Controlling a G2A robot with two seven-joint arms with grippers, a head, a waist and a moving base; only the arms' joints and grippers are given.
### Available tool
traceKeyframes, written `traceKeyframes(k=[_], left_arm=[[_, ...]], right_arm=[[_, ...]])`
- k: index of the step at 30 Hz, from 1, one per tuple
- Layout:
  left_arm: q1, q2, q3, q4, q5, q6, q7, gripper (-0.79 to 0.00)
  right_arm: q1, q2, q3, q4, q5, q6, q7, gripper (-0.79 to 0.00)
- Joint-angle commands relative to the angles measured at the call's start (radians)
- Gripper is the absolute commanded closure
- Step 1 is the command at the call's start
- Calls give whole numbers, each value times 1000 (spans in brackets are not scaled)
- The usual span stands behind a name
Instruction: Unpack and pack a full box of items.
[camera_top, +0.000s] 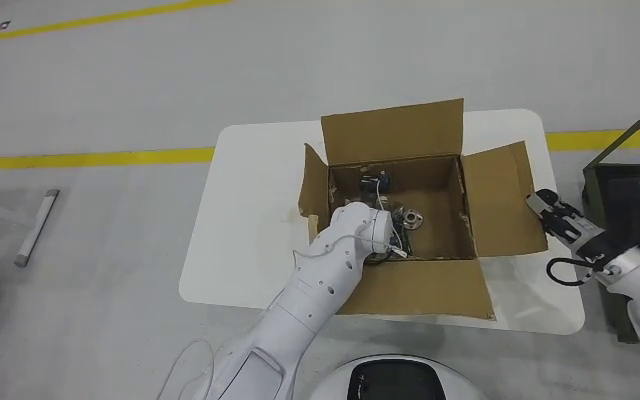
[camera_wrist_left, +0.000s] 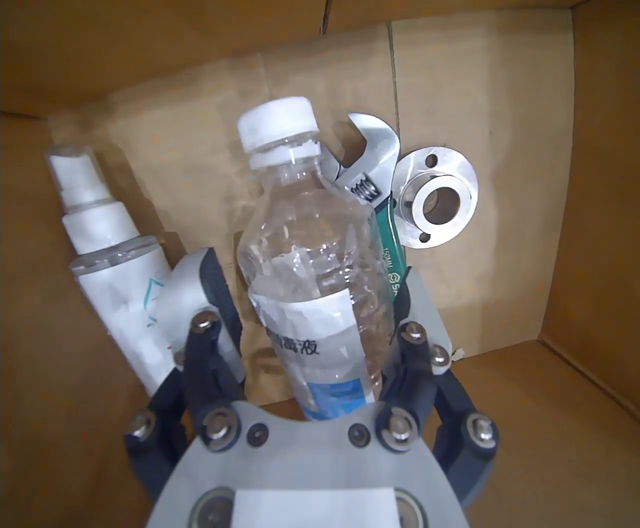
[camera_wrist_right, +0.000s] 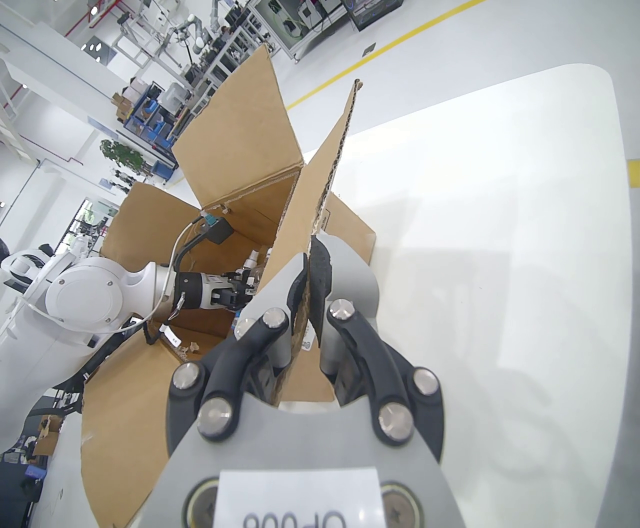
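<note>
The cardboard box (camera_top: 395, 135) stands open on the white table (camera_top: 260, 230). My left gripper (camera_wrist_left: 310, 270) is down inside it, closing around a clear water bottle (camera_wrist_left: 310, 240) with a white cap, its fingers (camera_wrist_left: 215, 285) still open on either side of the label. Behind the bottle lie a green-handled adjustable wrench (camera_wrist_left: 375, 165) and a metal flange (camera_wrist_left: 440, 202). A white spray bottle (camera_wrist_left: 115, 280) lies beside one finger. My right gripper (camera_wrist_right: 310, 260) is at the box's right side, shut on the edge of the right flap (camera_wrist_right: 320, 165), also seen from above (camera_top: 500, 200).
All box flaps are folded outward, the near one (camera_top: 420, 288) over the table's front. A dark green object (camera_top: 612, 200) stands just off the table's right edge. Bare table (camera_top: 250, 190) lies left of the box.
</note>
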Motion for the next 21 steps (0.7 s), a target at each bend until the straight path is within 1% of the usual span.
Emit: traceKeyframes(k=[1,5,7,9,10,11,13,14,16,17,21], left_arm=[[-3,-5,-2,19,-10,-6,10,-563],[-9,-12,-6,42,-22,-8,22,-597],[-13,-15,-4,49,-13,-6,26,-585],[-15,-17,-7,53,-12,-6,27,-493],[-17,-18,-8,54,-10,-6,26,-403],[-18,-18,-10,52,-10,-5,26,-385],[-18,-20,-12,47,-9,-5,23,-234],[-18,-20,-10,45,1,-6,22,-129],[-15,-19,-10,44,13,-5,19,-25],[-12,-19,-13,46,14,-2,18,0],[-7,-18,-19,48,29,4,16,0]], right_arm=[[0,0,-1,0,2,-1,1,0],[0,-1,-1,1,3,0,4,0],[-1,-1,0,1,3,0,5,0],[-1,-2,2,1,4,-1,6,0],[-1,-2,2,1,4,-2,7,0],[-1,-2,3,2,4,-2,7,0],[-1,-2,3,2,2,-2,8,0],[-1,-2,3,2,2,-2,8,0],[0,-2,4,3,2,-2,9,0],[1,-3,4,3,2,-2,10,0],[2,-3,1,6,3,-3,15,0]])
